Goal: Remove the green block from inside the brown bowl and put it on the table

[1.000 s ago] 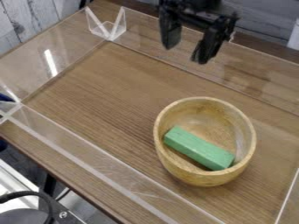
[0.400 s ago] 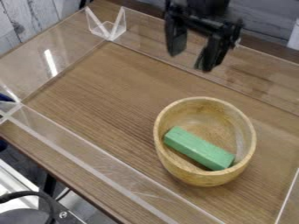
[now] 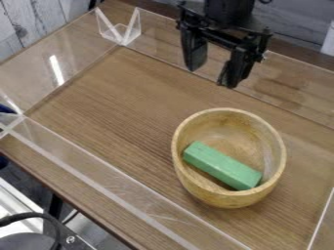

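The green block point(image 3: 221, 166) lies flat inside the brown bowl point(image 3: 198, 130), tilted along the bowl's lower left side. The bowl stands on the table point(image 3: 117, 107) toward the front right. My gripper point(image 3: 218, 67) hangs above the table behind the bowl, pointing down, its two black fingers spread wide with nothing between them. It is well clear of the bowl's rim and does not touch the block.
Clear acrylic walls point(image 3: 78, 171) edge the tabletop on all sides. A small clear acrylic piece point(image 3: 120, 27) stands at the back left corner. Bare wood stretches left of the bowl.
The gripper has sunk slightly toward the bowl and shifted a little nearer. Its fingers stay spread. The block and bowl have not moved.
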`<move>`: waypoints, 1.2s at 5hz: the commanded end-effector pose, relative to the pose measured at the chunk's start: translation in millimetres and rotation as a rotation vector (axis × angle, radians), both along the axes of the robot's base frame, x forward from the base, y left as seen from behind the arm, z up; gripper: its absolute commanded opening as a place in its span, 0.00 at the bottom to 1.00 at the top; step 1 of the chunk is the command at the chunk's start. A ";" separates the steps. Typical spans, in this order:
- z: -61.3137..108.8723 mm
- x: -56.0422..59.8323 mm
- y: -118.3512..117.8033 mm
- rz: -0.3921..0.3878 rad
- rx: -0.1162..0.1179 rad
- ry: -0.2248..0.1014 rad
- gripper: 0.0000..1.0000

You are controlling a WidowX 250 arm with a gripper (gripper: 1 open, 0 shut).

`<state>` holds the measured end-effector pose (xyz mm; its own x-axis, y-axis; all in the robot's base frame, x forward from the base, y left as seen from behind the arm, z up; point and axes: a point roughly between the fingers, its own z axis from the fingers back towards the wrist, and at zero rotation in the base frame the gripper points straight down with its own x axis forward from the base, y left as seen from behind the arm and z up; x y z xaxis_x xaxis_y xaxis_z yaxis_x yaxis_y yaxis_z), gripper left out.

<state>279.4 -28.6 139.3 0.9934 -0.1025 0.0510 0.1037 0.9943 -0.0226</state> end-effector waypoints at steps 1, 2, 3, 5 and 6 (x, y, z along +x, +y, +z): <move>21.8 14.9 12.4 0.045 0.013 -0.037 1.00; 18.0 9.9 17.8 0.075 0.002 -0.023 1.00; 16.2 -1.4 36.1 0.157 -0.009 -0.016 1.00; 4.5 -27.8 90.7 0.405 0.019 -0.019 1.00; 1.8 -26.3 113.5 0.396 0.066 -0.019 1.00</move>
